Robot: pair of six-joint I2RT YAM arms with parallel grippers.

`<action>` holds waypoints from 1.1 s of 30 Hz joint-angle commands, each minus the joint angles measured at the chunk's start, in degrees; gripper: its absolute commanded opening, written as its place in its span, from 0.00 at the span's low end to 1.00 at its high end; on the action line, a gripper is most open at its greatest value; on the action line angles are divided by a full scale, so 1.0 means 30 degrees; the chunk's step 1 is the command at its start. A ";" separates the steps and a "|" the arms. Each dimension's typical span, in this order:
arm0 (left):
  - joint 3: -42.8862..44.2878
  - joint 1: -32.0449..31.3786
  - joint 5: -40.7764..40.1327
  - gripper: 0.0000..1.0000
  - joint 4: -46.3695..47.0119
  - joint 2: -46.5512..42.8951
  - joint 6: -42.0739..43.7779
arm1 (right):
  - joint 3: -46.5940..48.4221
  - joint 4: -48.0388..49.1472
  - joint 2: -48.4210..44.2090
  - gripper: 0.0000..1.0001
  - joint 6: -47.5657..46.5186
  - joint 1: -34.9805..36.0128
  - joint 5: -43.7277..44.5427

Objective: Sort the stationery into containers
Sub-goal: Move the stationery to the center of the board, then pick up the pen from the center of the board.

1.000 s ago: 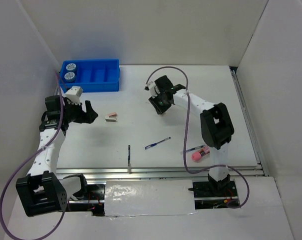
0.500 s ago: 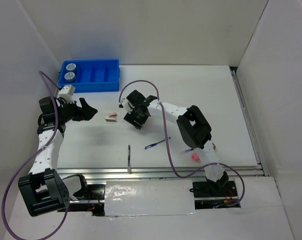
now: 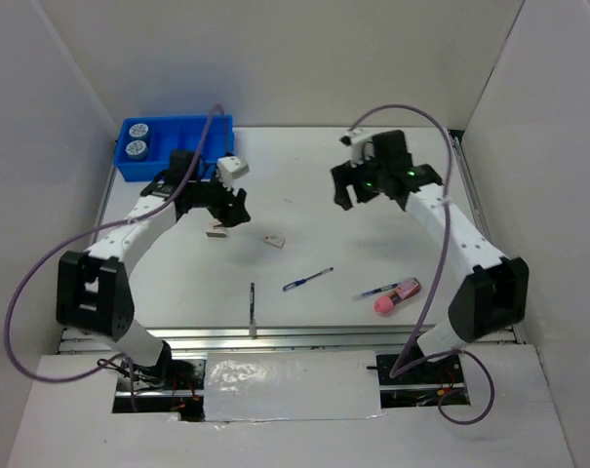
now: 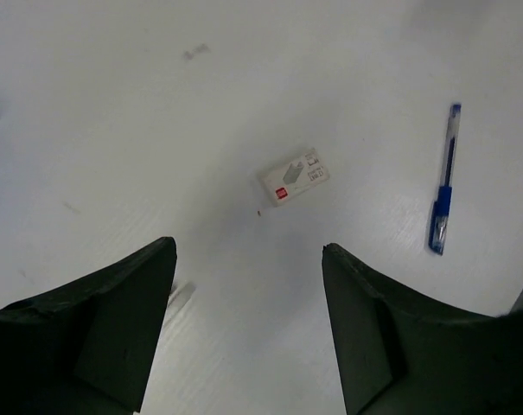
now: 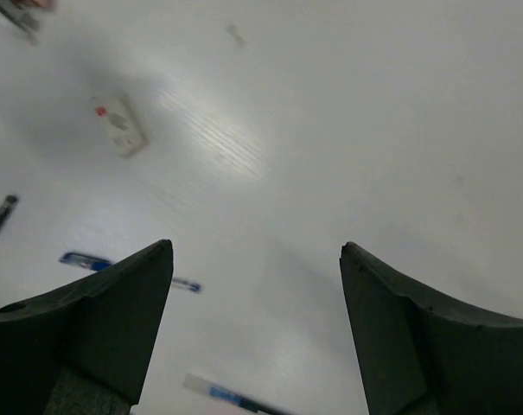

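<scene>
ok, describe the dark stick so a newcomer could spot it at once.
Look along the near edge of the white table, left of centre. The dark stick lies there alone, running straight front to back. Its nearest neighbour, the blue pen, is blue and slanted; the stick is plain dark.

No readable text anywhere. Closest is the eraser, just off centre toward 1 o'clock in the left wrist view. It has a white sleeve with a small red square patch at its 8 o'clock end and a few dark printed marks beside that, too small to make out. The right wrist view has it at 10 o'clock, showing only a red spot and a grey smudge, blurred. Blue pen at 3 o'clock, left wrist view: barrel print not legible. In the top view, the two tape rolls in the 9 o'clock end of the blue tray have grey-on-white patterned tops, lettering unresolvable. Pink tube at 4 o'clock: label too small to read.
</scene>
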 commanded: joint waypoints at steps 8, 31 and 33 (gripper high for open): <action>0.7294 -0.3854 -0.1372 0.77 -0.6331 0.7967 0.8218 | -0.7706 -0.0797 -0.5948 0.84 0.0708 -0.4957 -0.3065; 0.6391 -0.5555 -0.3368 0.74 -0.5806 1.0842 1.0797 | -0.9144 -0.1296 -0.7329 0.83 0.1441 -0.6130 -0.3888; 0.5631 -0.5643 -0.3602 0.67 -0.4785 1.0317 1.0331 | -0.9203 -0.1295 -0.7328 0.83 0.1471 -0.6131 -0.4004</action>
